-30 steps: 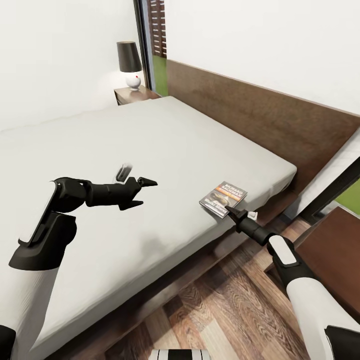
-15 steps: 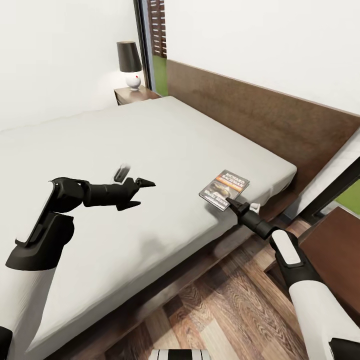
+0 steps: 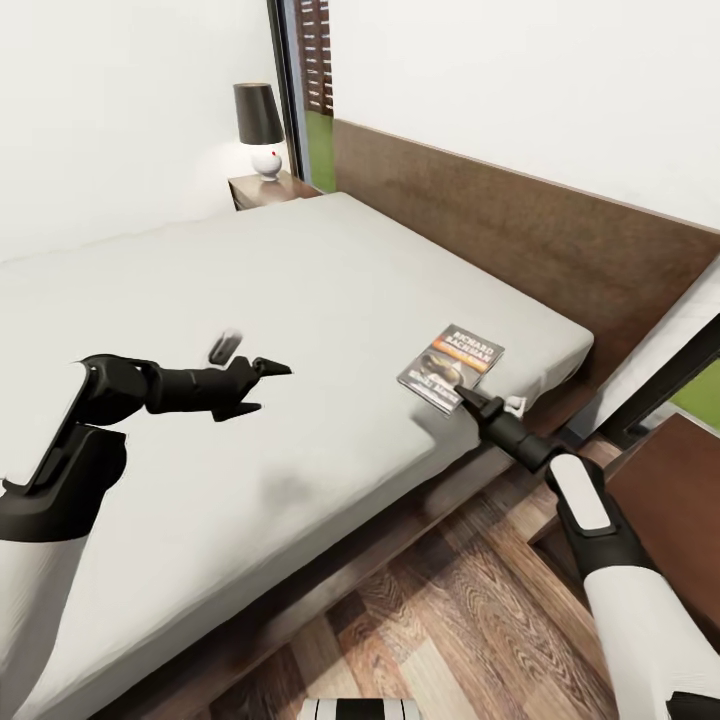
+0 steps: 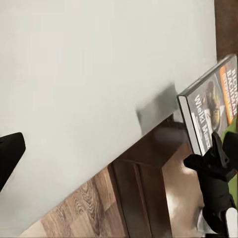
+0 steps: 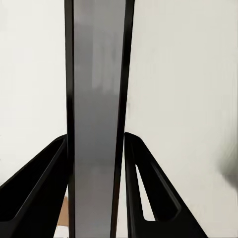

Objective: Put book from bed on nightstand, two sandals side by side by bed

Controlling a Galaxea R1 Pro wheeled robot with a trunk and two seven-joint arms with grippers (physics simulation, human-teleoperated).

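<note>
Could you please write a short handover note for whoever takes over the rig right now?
Right gripper: shut on the book, its edge between the fingers, near the bed's corner by the headboard.
Left gripper: open, holding nothing, over the mattress.
Nightstand with a lamp stands at the bed's far side.
Done: book gripped.
Left: carry the book to a nightstand, then find the sandals and set them side by side by the bed.
</note>
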